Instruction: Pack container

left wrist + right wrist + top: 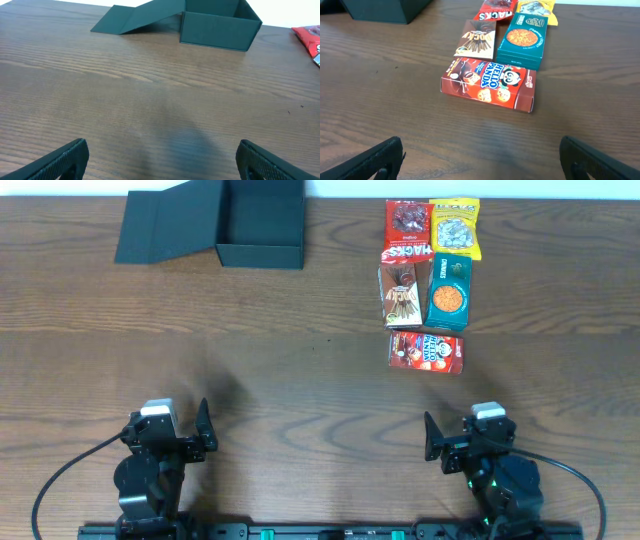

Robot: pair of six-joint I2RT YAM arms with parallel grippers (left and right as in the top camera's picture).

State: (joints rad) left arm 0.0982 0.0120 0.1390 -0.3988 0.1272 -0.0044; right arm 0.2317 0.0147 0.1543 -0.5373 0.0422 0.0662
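Observation:
The container (262, 225) is a dark green box at the table's far left, open, with its flap lid (165, 225) lying out to the left. The left wrist view shows the container (220, 30) far ahead. Five snack packs lie at the far right, the nearest a red Hello Panda box (425, 352) (490, 82). My left gripper (168, 430) (162, 160) hovers open near the front edge, empty. On the right, also near the front edge, my right gripper (472, 438) (482, 157) is open and empty, well short of the Hello Panda box.
Behind the Hello Panda box lie a brown Pocky box (400, 292), a teal cookie box (448, 292), a red packet (408, 222) and a yellow packet (455, 225). Bare wooden table (300, 380) lies between the grippers and everything else.

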